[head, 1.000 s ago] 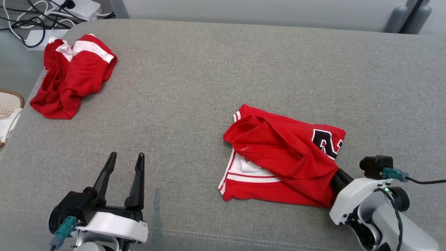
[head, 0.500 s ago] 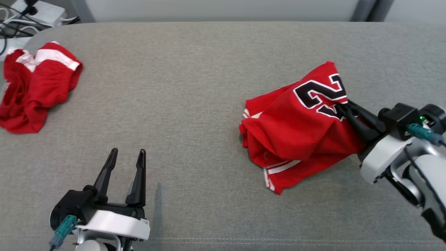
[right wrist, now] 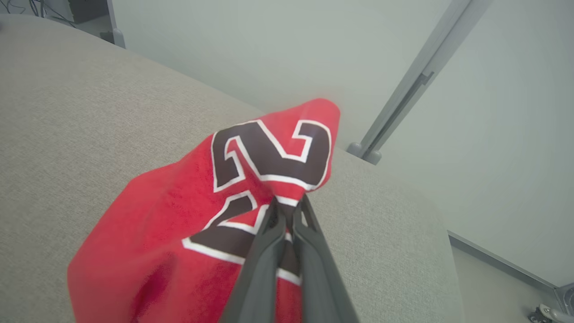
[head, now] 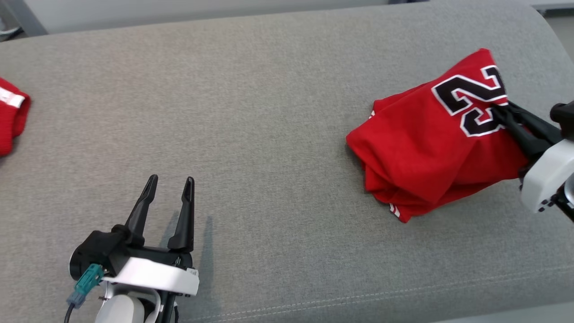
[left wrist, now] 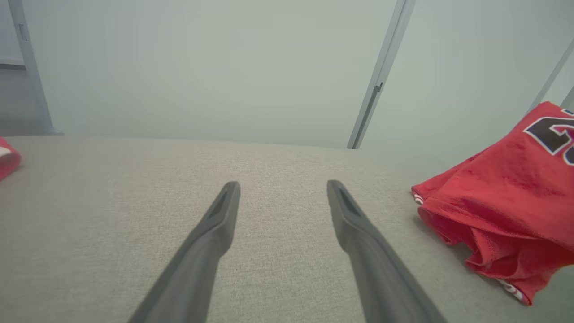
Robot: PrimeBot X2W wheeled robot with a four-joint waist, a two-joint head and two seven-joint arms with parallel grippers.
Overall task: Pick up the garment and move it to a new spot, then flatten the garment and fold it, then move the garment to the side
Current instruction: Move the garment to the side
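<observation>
Pinching the red jersey at its number, your right gripper has jaws clamped; left gripper jaws apart, empty.

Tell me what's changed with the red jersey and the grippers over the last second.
The right gripper has closed on the red jersey by its number and lifted it off its flat fold, carrying it toward the robot's right; it now hangs bunched, lower end on the grey surface. The left gripper stayed open and empty, and the other red garment lay still; its shift in view is the camera turning.
</observation>
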